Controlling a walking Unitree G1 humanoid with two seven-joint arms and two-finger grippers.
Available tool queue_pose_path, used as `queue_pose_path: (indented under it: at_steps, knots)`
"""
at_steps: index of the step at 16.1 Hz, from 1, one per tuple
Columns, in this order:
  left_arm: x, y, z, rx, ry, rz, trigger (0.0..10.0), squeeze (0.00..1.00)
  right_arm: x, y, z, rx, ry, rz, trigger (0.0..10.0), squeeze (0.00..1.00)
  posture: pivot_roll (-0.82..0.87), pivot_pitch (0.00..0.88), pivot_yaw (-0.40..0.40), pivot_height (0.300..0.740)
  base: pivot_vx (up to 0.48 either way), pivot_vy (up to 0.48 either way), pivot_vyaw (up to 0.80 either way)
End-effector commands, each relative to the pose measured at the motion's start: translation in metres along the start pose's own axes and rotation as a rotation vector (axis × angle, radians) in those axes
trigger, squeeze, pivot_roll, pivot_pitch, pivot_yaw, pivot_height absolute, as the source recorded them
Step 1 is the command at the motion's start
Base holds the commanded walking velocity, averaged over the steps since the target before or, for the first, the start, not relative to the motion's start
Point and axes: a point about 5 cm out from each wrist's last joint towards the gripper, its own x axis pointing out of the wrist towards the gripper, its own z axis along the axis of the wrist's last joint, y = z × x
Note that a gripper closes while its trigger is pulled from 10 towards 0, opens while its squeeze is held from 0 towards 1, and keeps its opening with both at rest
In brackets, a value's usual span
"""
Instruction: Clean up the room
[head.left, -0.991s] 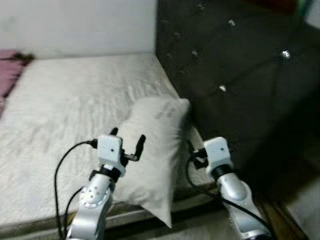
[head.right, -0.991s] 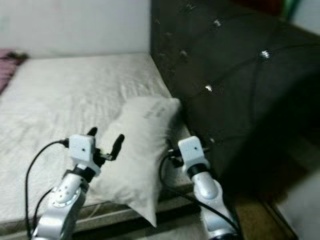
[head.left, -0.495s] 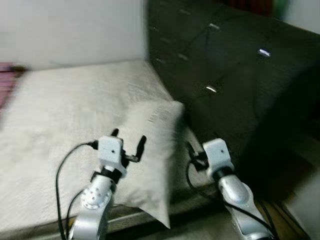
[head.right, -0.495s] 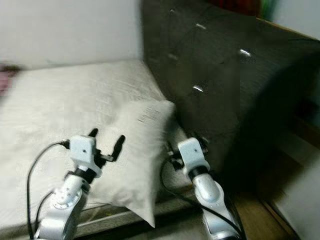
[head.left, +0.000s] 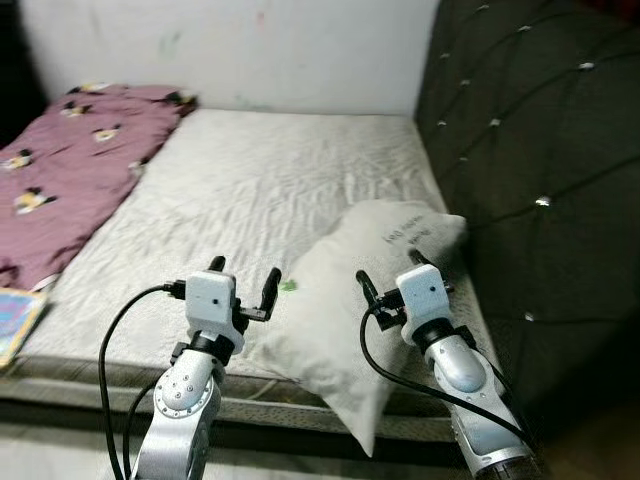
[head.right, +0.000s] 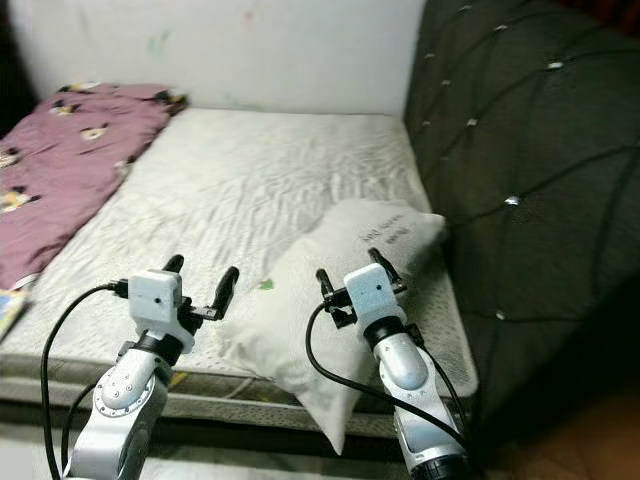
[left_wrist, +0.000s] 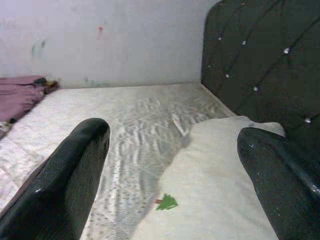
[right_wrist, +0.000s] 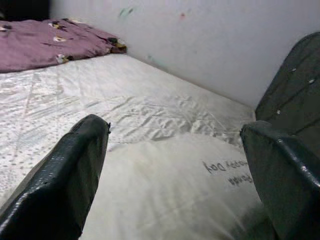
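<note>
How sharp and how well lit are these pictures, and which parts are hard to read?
Left eye view: somewhat blurred and dark at the right; the printed white pillow and purple patterned blanket can still be made out, while the dark tufted headboard is dim, its studs glinting. Left wrist view: softer, and the near black fingers are blurred. Right wrist view: the same, with the pillow's print legible.

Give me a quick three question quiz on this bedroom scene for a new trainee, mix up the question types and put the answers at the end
1. True or false: the left gripper is shut on the pillow.
2. Multiple choice: what lies on the mattress on the robot's far left? A) a purple blanket B) a laptop C) a shoe
3. Fill in: the pillow's near corner hangs over the bed's ____ edge.

Key:
1. False. Both the left gripper and the right gripper are open and hold nothing.
2. A, the purple blanket.
3. Front; its far end leans by the dark tufted headboard.
</note>
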Motion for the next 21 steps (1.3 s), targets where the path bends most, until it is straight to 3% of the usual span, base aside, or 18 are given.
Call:
queue_pose_path:
  at_steps: [1,8,11,13,16,19,21]
  knots:
    - [0.002,0.000,0.000,0.001,-0.007,0.005,10.0,0.00,0.000,-0.001,-0.001,0.005,-0.003,-0.011,10.0,0.00,0.03,0.000,0.017,0.740,0.000,0.000,0.00]
    - [0.009,-0.002,-0.004,-0.007,-0.004,-0.013,10.0,0.00,0.011,-0.003,0.007,0.037,-0.048,-0.047,10.0,0.00,0.03,0.000,0.022,0.740,0.000,0.000,0.00]
    - [-0.004,0.024,-0.019,0.041,0.057,0.077,10.0,0.00,0.003,-0.010,0.003,0.052,-0.041,-0.097,10.0,0.00,0.03,0.000,0.059,0.740,0.000,0.000,0.00]
    - [-0.013,0.050,-0.031,0.007,0.125,0.194,10.0,0.00,-0.006,-0.017,-0.004,0.059,-0.022,-0.152,10.0,0.00,0.02,0.000,0.089,0.740,0.000,0.000,0.00]
    - [-0.017,0.066,-0.026,0.002,0.114,0.268,10.0,0.00,-0.014,-0.025,-0.003,0.057,-0.023,-0.190,10.0,0.00,0.01,0.000,0.082,0.740,0.000,0.000,0.00]
    - [-0.035,0.058,-0.028,-0.017,0.102,0.255,10.0,0.00,-0.026,-0.031,-0.005,0.068,-0.006,-0.184,10.0,0.00,0.02,0.000,0.043,0.740,0.000,0.000,0.00]
    - [-0.041,0.051,-0.036,-0.012,0.130,0.250,10.0,0.00,-0.028,-0.021,-0.009,0.071,0.011,-0.136,10.0,0.00,0.03,0.000,0.031,0.740,0.000,0.000,0.00]
